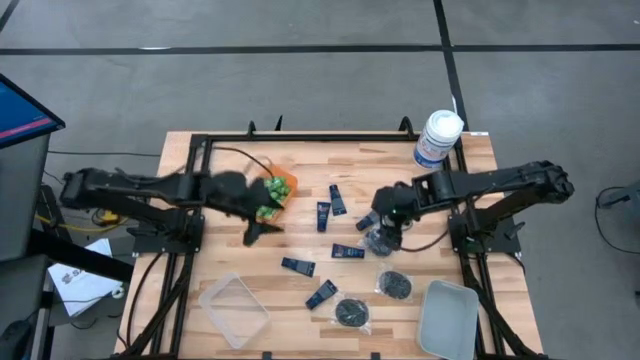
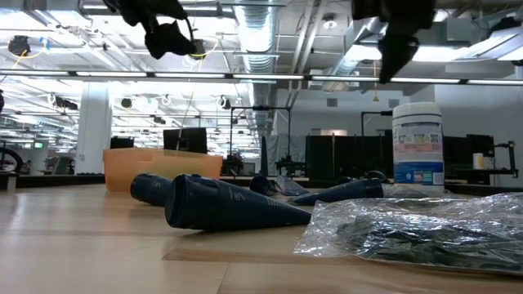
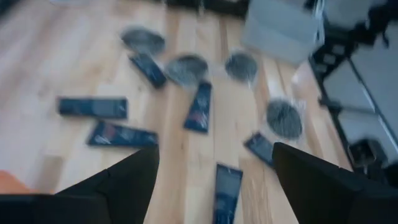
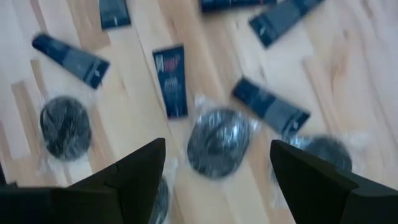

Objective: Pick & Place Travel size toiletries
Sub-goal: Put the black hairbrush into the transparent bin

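The right gripper (image 1: 382, 238), fingers spread wide and empty, hovers over a packet (image 4: 217, 142) among the tubes (image 1: 348, 251) near the canister (image 1: 437, 138): a reach, apparently. Next it must descend and close. The left gripper (image 1: 262, 228), also wide, moves beside the orange bin (image 1: 283, 190) of green bottles (image 1: 268, 211).

Overhead, table-level, 2 wrist views

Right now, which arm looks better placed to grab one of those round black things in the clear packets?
Probably the right. Its open claw hangs over a black piece in a clear packet, and others lie near. The left claw, open too, moves by the orange bin of green bottles, farther off.
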Action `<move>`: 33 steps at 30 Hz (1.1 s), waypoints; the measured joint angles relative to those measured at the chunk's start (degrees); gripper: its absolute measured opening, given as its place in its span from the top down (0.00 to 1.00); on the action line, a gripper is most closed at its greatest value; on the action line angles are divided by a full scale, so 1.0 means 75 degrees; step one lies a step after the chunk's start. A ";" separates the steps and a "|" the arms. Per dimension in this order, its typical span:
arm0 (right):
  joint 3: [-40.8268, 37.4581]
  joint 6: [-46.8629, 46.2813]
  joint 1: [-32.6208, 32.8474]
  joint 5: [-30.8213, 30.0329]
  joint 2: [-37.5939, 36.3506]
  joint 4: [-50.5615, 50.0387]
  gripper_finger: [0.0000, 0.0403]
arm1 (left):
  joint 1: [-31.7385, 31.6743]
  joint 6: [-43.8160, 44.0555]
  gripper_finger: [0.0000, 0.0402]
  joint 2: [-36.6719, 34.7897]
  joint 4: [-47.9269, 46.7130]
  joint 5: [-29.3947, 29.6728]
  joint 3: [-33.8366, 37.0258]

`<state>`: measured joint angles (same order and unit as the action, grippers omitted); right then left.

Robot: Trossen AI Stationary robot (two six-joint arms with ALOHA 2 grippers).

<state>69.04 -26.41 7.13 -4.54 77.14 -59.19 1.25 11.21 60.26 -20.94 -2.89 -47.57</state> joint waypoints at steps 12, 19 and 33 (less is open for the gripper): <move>-0.0990 -0.2052 0.1485 0.0317 -0.0003 -0.0480 0.30 | 0.0599 0.0787 0.25 0.1211 0.0058 -0.0049 0.0000; -0.2430 -0.3113 0.2335 0.0819 0.0000 0.1449 0.30 | 0.0535 0.1003 0.25 0.0559 0.0064 0.0286 -0.0003; -0.2847 -0.2241 0.0743 -0.0329 0.0000 0.2484 0.30 | -0.0061 0.0969 0.25 -0.0537 0.0466 0.0590 0.0000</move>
<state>47.68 -43.21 12.70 -7.00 77.14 -40.56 0.79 18.48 56.23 -17.45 1.54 -47.57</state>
